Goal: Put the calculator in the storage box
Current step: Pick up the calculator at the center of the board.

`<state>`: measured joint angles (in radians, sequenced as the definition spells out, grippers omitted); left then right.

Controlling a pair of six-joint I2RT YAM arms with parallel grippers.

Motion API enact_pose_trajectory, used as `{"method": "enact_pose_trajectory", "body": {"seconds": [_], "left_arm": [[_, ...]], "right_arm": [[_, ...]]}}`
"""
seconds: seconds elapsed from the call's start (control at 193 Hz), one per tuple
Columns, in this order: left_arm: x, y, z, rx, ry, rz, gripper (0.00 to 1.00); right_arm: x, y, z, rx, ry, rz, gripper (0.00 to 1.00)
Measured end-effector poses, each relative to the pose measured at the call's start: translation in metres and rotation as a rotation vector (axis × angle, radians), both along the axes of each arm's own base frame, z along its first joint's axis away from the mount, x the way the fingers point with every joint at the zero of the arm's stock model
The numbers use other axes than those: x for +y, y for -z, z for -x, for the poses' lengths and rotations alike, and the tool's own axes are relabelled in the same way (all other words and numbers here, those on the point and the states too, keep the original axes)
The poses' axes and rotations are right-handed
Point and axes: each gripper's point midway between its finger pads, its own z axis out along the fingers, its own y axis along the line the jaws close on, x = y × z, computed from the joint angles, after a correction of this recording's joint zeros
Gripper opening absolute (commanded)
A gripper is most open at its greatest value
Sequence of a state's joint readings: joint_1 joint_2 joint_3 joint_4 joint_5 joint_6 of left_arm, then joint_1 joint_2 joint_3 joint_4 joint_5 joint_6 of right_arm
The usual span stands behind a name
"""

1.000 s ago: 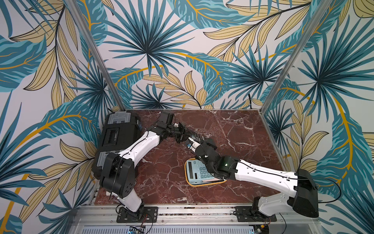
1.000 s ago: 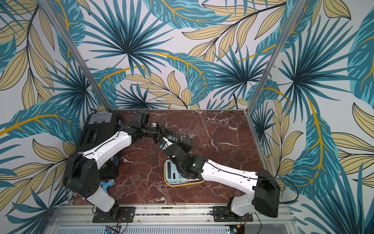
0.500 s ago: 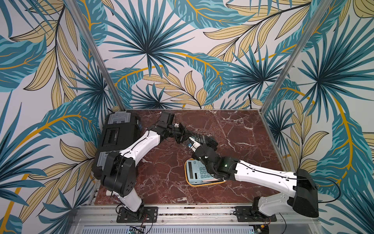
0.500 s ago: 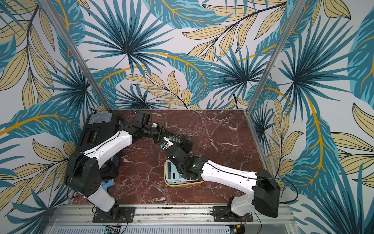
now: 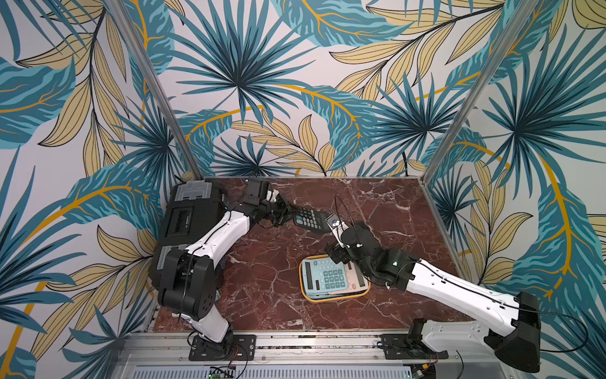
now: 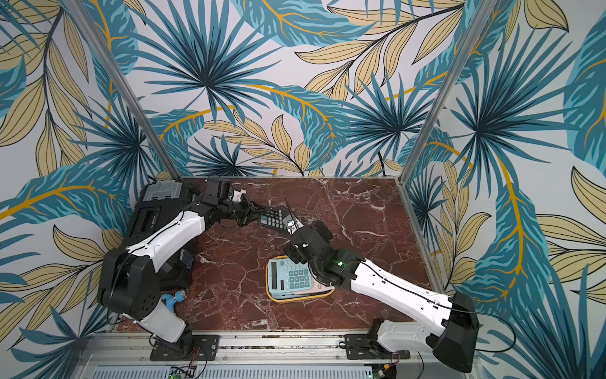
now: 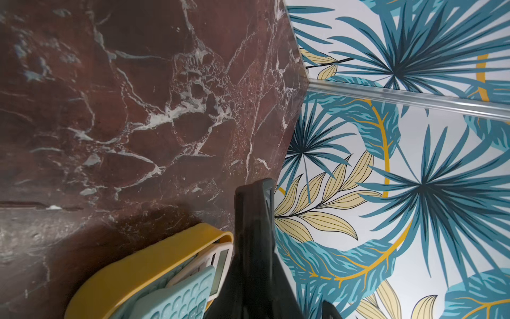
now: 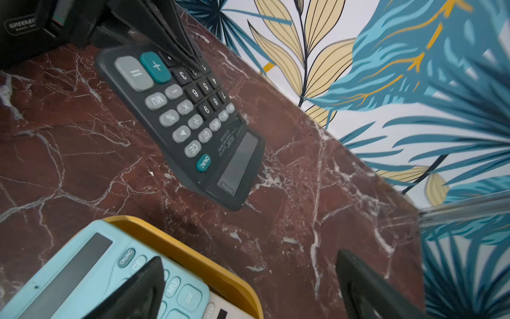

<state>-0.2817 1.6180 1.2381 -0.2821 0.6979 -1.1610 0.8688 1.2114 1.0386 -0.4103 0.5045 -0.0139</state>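
The left gripper [image 5: 290, 213] is shut tight on the key end of the black calc [image 5: 310, 219]. So the calc hangs tilted in the air, w/ its screen end sticking out ahead of the tips & only bare table [image 5: 262, 262] under it. It's held by one short end, prob. so the other end is free to go down first or be grabbed. The right gripper [image 5: 336, 239] is wide open & holds nothing. The calc's screen end is just ahead of it, not between its fingers [image 8: 138, 290]. The storage box [image 5: 334, 297] sits right below the right gripper, w/ one finger over it & the other over the table. The box isn't empty: a blue calc [image 5: 324, 274] lies flat on top of a pale calc [image 8: 234, 306], so room is tight. The black calc isn't in the box yet & hangs past the box's far edge. Next it prob. needs a carry over & a soft set-down on the pile, or it may slide off. The black toolbox [image 5: 193, 213] sits to the left of the left gripper & isn't the goal.
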Motion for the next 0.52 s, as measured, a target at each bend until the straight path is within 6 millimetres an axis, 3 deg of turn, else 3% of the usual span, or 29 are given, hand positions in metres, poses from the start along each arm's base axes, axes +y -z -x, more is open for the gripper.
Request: {"method": "enact_pose_trajectory", "body": {"seconds": [0.15, 0.279, 0.517], "left_arm": [[-0.003, -0.006, 0.005, -0.120, 0.035, 0.031, 0.00], [-0.007, -0.012, 0.010, -0.190, 0.059, 0.045, 0.00], [-0.029, -0.020, 0.026, -0.293, 0.127, 0.089, 0.00]], "right_arm": [[-0.024, 0.009, -0.012, 0.158, 0.062, -0.181, 0.99], [-0.029, 0.010, -0.016, 0.283, 0.070, -0.349, 0.99], [-0.030, 0.000, -0.015, 0.479, 0.027, -0.659, 0.82]]}}
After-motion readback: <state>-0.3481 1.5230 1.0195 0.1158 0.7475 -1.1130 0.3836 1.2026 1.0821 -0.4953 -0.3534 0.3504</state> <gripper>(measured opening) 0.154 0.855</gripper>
